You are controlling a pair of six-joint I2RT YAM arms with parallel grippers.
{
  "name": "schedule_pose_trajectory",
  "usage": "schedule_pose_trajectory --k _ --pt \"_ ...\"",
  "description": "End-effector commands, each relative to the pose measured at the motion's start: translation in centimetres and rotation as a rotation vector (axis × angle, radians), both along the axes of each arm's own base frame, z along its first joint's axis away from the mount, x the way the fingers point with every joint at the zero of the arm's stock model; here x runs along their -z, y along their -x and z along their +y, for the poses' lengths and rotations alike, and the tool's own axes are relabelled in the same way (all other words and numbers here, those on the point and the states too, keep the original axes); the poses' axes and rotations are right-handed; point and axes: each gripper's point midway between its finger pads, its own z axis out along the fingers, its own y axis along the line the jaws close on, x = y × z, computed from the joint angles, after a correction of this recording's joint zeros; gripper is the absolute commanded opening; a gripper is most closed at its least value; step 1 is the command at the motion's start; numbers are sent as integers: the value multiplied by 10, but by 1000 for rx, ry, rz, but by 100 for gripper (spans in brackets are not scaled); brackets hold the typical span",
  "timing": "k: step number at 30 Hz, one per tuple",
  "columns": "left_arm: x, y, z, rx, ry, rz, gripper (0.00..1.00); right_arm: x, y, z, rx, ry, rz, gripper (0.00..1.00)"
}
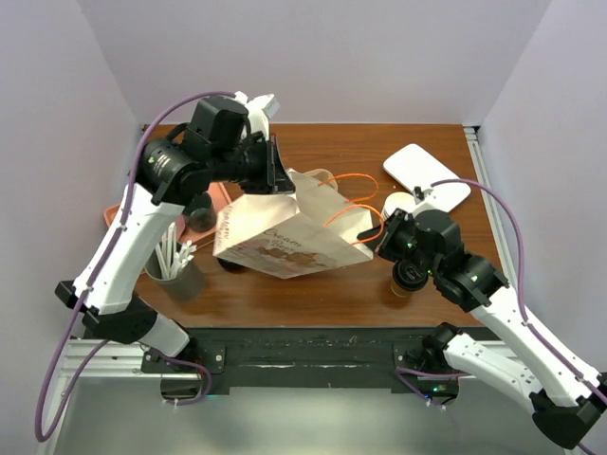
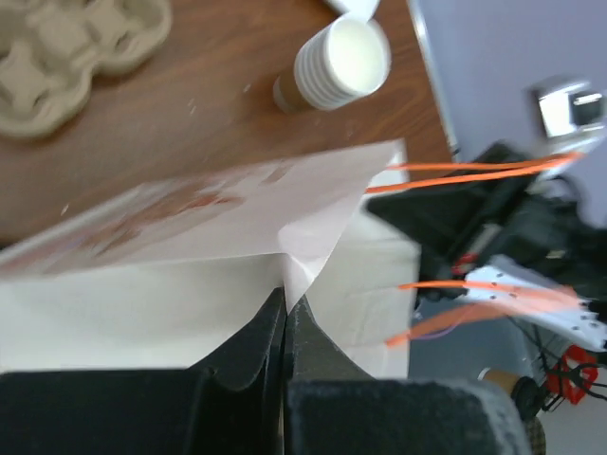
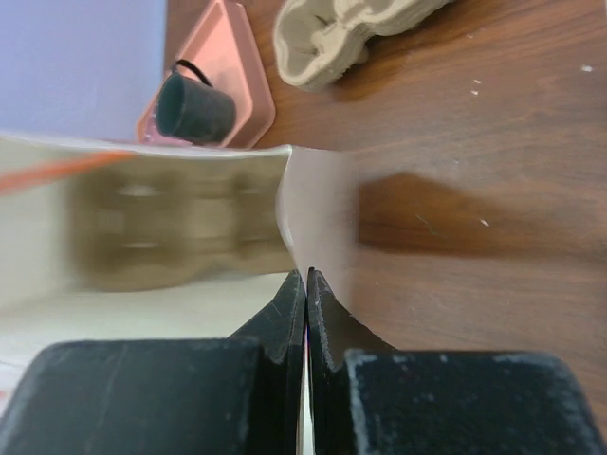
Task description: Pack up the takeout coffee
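A white paper bag (image 1: 275, 237) with orange handles (image 1: 346, 178) lies tilted at mid-table, its mouth facing right. My left gripper (image 1: 283, 175) is shut on the bag's upper rim; in the left wrist view its jaws (image 2: 285, 289) pinch a paper fold (image 2: 313, 248). My right gripper (image 1: 370, 237) is shut on the bag's right rim, and its jaws (image 3: 305, 273) clamp the thin paper edge (image 3: 318, 218). The takeout coffee (image 1: 408, 278), a tan cup with a black lid, stands beneath my right wrist, partly hidden by the arm.
A stack of lidless cream cups (image 2: 337, 62) and a cardboard cup carrier (image 2: 57, 47) sit behind the bag. A pink tray (image 3: 228, 57) at the left holds a black item (image 3: 194, 106). A holder of white sticks (image 1: 175, 261) stands front left. A white flat object (image 1: 427, 175) lies back right.
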Motion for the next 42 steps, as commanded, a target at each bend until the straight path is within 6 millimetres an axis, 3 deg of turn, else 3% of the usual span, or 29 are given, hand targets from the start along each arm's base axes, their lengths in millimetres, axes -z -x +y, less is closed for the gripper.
schedule_pose_trajectory --k 1,5,7,11,13,16,17,19,20,21,25,26,28,30,31,33,34,35,38,42 --pt "-20 21 -11 79 69 17 0 3 -7 18 7 -157 -1 0" --pt "-33 23 -22 83 123 -13 0 -4 -9 18 6 -166 -47 0" --pt "-14 25 -19 98 71 19 0 6 -10 15 27 -146 -20 0" --pt "26 29 -18 119 11 76 0 -18 -15 8 38 -122 -98 0" --pt "12 30 -24 123 58 47 0 -36 -18 1 47 -88 -179 0" --pt "29 32 -18 102 13 58 0 -16 -14 -3 53 -44 -114 0" --pt "23 34 -22 123 35 57 0 -11 -12 -3 48 -45 -106 0" --pt "19 31 -24 107 39 38 0 -20 -11 -5 38 -49 -156 0" --pt "33 31 -21 92 11 56 0 -3 -10 -8 50 -27 -121 0" --pt "31 33 -20 98 21 46 0 5 -10 -11 64 -16 -103 0" --pt "40 41 -19 102 3 34 0 -1 -4 -15 26 8 -167 0" --pt "62 52 -11 110 -20 70 0 17 3 -18 19 22 -130 0" --pt "67 59 -15 131 27 61 0 40 11 -19 13 34 -73 0" --pt "71 67 -12 127 46 64 0 38 16 -18 -3 7 -77 0" --pt "67 65 -12 126 43 54 0 30 16 -19 5 -5 -96 0" --pt "39 47 -19 128 35 -20 0 12 11 -24 23 15 -148 0" --pt "36 46 -18 126 9 -17 0 -11 9 -25 23 6 -197 0" --pt "31 37 -21 125 -10 -37 0 -17 9 -26 15 23 -207 0" --pt "54 41 -15 120 -60 6 0 -33 5 -29 24 41 -245 0" --pt "40 41 -10 77 -13 -32 0 -36 10 -31 -9 68 -276 0"
